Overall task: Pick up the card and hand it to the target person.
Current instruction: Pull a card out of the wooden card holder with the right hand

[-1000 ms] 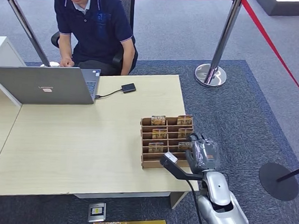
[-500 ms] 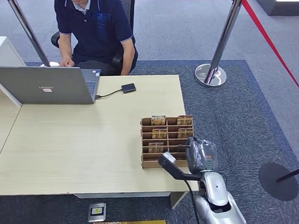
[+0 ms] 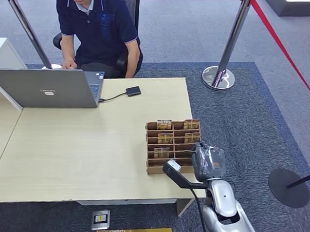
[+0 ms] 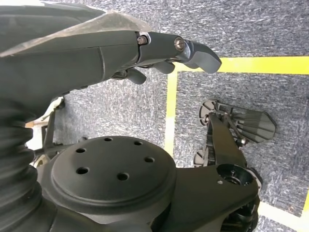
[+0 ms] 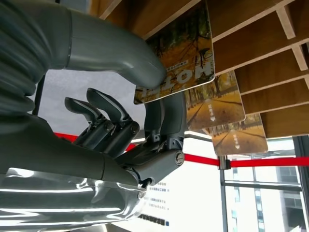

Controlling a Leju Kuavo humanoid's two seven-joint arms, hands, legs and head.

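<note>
A wooden card rack stands near the table's right front corner, with picture cards upright in its slots. My right hand is at the rack's right front slot. In the right wrist view, the right hand pinches an autumn-picture card between its thumb and a finger, with the card still partly in the rack. Two more cards stand behind it. The person sits at the far side of the table. My left hand hangs over the carpet and holds nothing.
An open laptop sits at the table's far left, with a small black device cabled to it. A chrome stanchion with red rope stands beyond the table's right end. A black round base is on the carpet at the right.
My right hand has shifted slightly left and closer onto the rack's right front slot. The card seen there earlier now shows only as a thin line beside the hand in the head view.
</note>
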